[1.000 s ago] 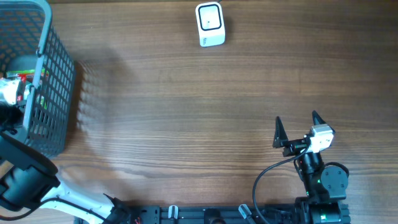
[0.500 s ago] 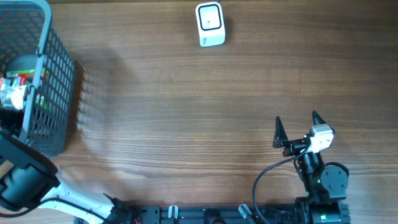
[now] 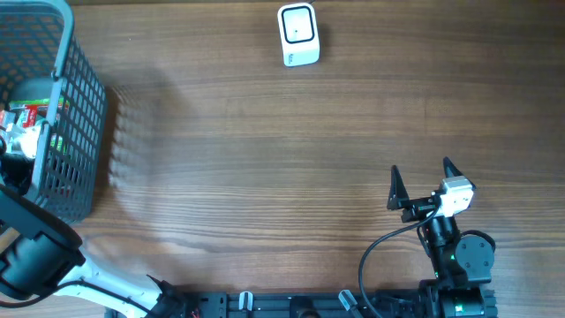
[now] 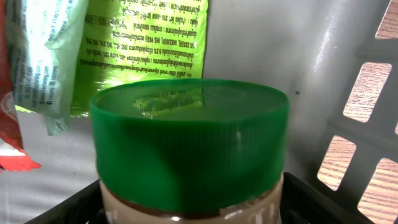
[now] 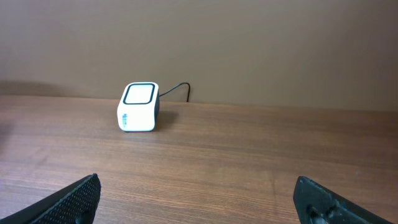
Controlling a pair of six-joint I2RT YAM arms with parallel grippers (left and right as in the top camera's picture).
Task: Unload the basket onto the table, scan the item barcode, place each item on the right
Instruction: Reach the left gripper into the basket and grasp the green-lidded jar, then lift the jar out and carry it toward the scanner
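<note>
left wrist view: the green-lidded jar (image 4: 186, 140) is lying on its side inside the basket (image 3: 81, 115), filling the lower centre of the frame. the left gripper (image 4: 193, 210) is straddling it just under the lid, one dark finger (image 4: 71, 204) showing at the lower left and the other at the lower right. you cannot tell whether the jaws are pressing on the glass or only flanking it. a green packet (image 4: 149, 37) is lying behind the jar at the upper left, and a red packet (image 4: 9, 134) is showing at the left edge.

overhead view: the right gripper (image 3: 421, 168) is sitting at the lower right with its jaws spread wide and nothing between them.

against the frame a second ago, the left wrist is sitting slightly lower inside the basket. the right arm and the scanner (image 3: 298, 34) are unchanged.

room: the slotted basket wall is standing close on the right of the jar in the wrist view. the basket is sitting at the upper left corner of the overhead frame and the scanner at the top centre, well apart, with bare table (image 3: 247, 159) between them.
</note>
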